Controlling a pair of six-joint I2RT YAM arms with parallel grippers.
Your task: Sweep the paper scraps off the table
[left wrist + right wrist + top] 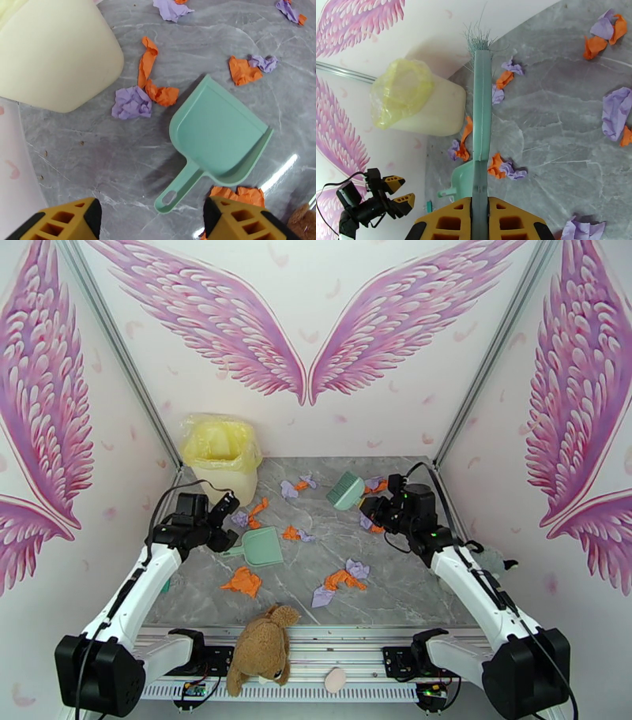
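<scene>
Grey table (419, 597) — paper scraps (345, 579), mixed angles

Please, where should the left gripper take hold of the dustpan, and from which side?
By the handle, from above, fingers across its width. The dustpan lies flat, hollow side up; its body is wide, while the narrow handle sticks out toward the open left gripper.

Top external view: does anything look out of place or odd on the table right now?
A brown plush toy slumps over the table's near edge, unrelated to sweeping. The mint dustpan lies flat and unheld near the open left gripper; the right gripper is shut on the brush. Paper scraps lie scattered.
</scene>
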